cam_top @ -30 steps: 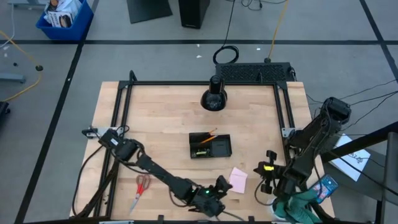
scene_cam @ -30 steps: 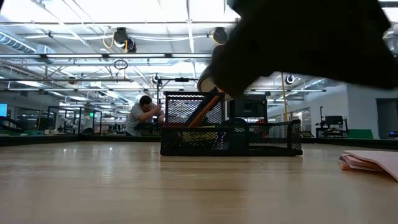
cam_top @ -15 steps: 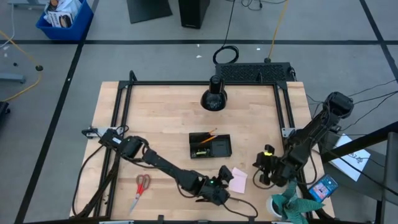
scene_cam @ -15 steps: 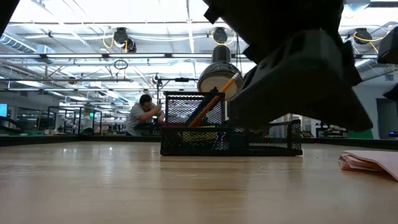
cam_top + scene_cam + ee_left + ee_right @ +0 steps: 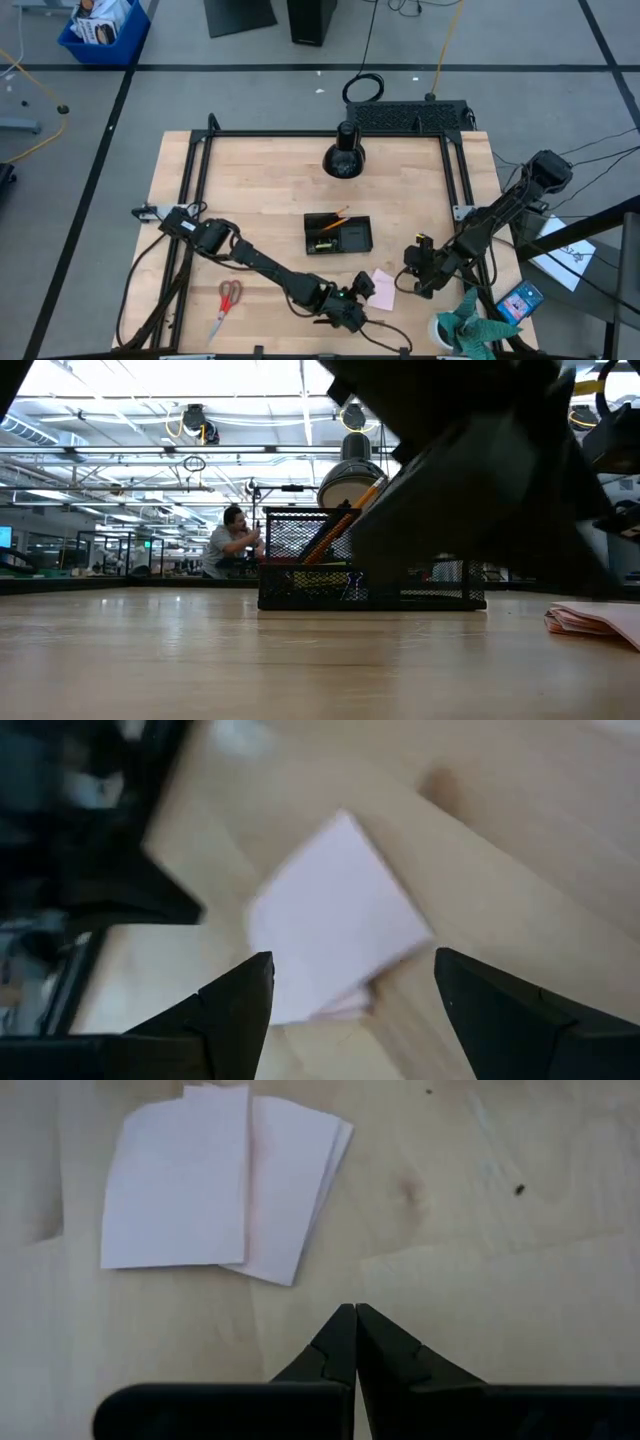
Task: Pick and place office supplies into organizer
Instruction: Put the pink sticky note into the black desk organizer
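The pink sticky-note pad (image 5: 383,288) lies flat on the table near the front edge; it also shows in the low view as the pad (image 5: 590,620). My left gripper (image 5: 364,289) stands open just left of it. In the left wrist view the pad (image 5: 335,920) lies ahead of the gripper (image 5: 350,982), between the lines of the two fingers. My right gripper (image 5: 412,268) hovers shut to the pad's right, its tips (image 5: 355,1320) pointing down short of the pad (image 5: 220,1180). The black organizer (image 5: 338,235) holds an orange pencil. Red-handled scissors (image 5: 228,300) lie at the front left.
A round black cone-shaped object (image 5: 343,160) stands at the far middle. A black frame (image 5: 200,150) runs along the table's left, far and right sides. A blue phone-like item (image 5: 522,298) sits off the right front corner. In the low view the left arm's dark bulk (image 5: 480,480) hides the right half.
My left gripper has sunk a little, staying beside the pink pad. My right gripper has moved toward the table's left, down toward the pad, staying shut. The pad has not moved.
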### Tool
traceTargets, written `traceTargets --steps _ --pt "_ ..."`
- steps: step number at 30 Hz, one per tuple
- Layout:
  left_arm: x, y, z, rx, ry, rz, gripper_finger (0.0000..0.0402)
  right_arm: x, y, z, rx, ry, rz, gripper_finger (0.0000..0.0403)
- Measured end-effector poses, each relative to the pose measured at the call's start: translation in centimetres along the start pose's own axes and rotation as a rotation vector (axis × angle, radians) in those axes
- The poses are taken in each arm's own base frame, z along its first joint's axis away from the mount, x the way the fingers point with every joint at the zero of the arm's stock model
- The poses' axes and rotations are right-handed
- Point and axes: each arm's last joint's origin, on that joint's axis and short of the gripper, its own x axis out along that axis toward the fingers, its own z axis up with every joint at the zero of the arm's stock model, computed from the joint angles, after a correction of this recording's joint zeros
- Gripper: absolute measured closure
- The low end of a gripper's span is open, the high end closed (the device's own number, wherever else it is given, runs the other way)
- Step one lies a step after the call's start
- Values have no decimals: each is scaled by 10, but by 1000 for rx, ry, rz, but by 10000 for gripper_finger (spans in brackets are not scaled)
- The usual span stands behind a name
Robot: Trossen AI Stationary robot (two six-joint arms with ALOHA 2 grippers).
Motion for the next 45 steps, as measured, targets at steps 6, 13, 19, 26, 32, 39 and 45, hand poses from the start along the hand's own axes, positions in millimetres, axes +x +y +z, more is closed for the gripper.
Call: traceTargets --steps 6,13,19,26,32,39,45 --pt "14 -12 -7 126 33 -21 119 1 -1 1 7 14 21 403" --pt "24 -20 -11 198 52 -2 119 9 -4 -4 24 -18 101 403" --pt "28 -16 -15 182 46 -6 119 16 -14 -10 43 -33 106 403" --pt "35 -4 -25 94 28 -43 119 19 -17 -8 39 -55 148 403" --pt "39 3 -32 67 22 -60 119 23 -16 -4 8 -72 172 403" --pt "42 10 -38 50 18 -65 119 34 -13 1 -20 -78 207 403" --pt "47 19 -46 25 -10 -102 119 41 -11 5 -49 -101 239 403"
